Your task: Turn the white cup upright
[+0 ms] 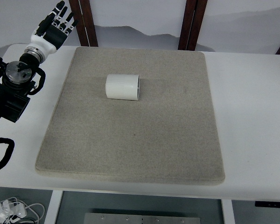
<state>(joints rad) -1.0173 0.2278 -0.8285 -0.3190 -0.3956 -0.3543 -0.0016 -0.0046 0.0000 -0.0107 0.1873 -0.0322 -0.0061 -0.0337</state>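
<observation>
My left hand (56,25) fingers spread, holding nothing; ribbed white cylindrical cup (122,87) lies sideways on grey felt mat (130,140), well right of my fingertips.

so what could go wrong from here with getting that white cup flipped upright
1. The white cup lies on its side on the mat, a round shape, so a nudge from the fingers may roll it away instead of tipping it up.
2. The left hand is open and up at the table's far left corner, well apart from the cup; a long reach could arrive off-centre.
3. The right hand is out of view, so it may not steady the cup.
</observation>
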